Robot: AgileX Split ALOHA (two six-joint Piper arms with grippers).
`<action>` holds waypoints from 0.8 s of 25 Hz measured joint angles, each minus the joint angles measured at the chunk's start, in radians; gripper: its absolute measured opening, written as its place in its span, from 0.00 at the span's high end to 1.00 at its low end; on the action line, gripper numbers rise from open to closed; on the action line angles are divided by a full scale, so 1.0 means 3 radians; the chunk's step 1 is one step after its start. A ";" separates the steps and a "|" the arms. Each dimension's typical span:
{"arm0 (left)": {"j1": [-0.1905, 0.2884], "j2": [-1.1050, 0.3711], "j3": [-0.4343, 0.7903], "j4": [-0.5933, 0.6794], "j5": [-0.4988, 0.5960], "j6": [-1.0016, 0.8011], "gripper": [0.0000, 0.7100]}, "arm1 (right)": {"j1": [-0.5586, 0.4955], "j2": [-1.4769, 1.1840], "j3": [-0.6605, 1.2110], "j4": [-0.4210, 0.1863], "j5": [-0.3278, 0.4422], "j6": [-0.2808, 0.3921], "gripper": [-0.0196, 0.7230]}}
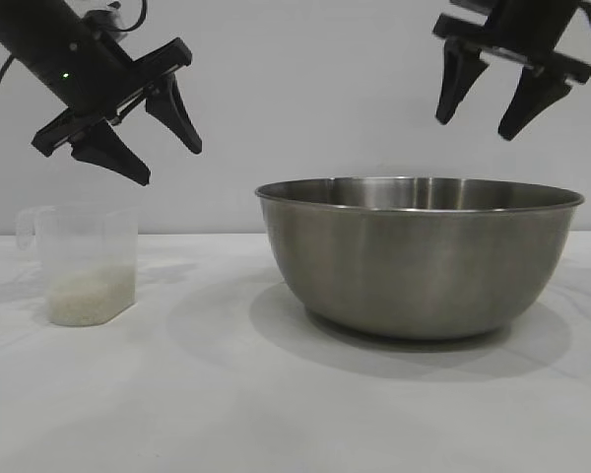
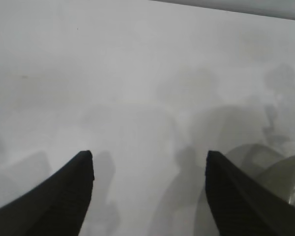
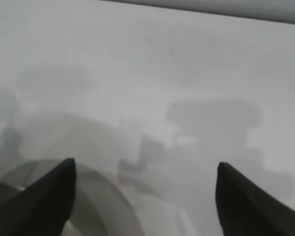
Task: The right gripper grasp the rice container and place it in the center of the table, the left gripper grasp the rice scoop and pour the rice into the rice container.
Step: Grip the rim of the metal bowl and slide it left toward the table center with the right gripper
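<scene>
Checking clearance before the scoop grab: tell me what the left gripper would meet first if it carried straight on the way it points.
Probably bare table. The open left gripper angles down toward the gap between rice scoop and rice container; depth is unclear.

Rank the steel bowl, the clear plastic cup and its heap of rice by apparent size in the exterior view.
1. Large round stainless-steel mixing bowl, by far the biggest.
2. Small translucent plastic measuring cup.
3. Heap of white rice grains, filling only the cup's bottom.
</scene>
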 joint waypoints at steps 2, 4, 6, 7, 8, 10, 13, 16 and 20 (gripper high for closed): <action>0.0000 0.0000 0.0000 0.0000 0.0000 0.0000 0.33 | 0.0000 -0.0025 0.0030 -0.0007 0.0006 0.0128 0.26; 0.0000 0.0000 0.0000 0.0000 0.0000 0.0000 0.33 | 0.0000 -0.0061 0.0114 -0.0028 0.0006 0.0247 0.26; 0.0000 0.0000 0.0000 0.0000 0.0000 0.0005 0.33 | 0.0000 -0.0095 0.0249 -0.0036 0.0006 0.0312 0.26; 0.0000 0.0000 0.0000 0.0000 0.0000 0.0005 0.33 | 0.0000 -0.0110 0.0307 -0.0041 0.0006 0.0318 0.26; 0.0000 0.0000 0.0000 0.0000 0.0006 0.0005 0.33 | 0.0000 -0.0125 0.0379 -0.0049 0.0006 0.0323 0.26; 0.0000 0.0000 0.0000 0.0000 0.0011 0.0005 0.33 | 0.0000 -0.0169 0.0522 -0.0049 0.0006 0.0331 0.26; 0.0000 0.0000 0.0000 0.0000 0.0014 0.0005 0.33 | 0.0006 -0.0231 0.0751 -0.0025 0.0006 0.0333 0.26; 0.0000 0.0000 0.0000 0.0000 0.0019 0.0005 0.33 | 0.0006 -0.0253 0.0937 0.0001 -0.0001 0.0339 0.26; 0.0000 0.0000 0.0000 0.0000 0.0022 0.0005 0.33 | 0.0006 -0.0255 0.1192 0.0052 -0.0015 0.0339 0.26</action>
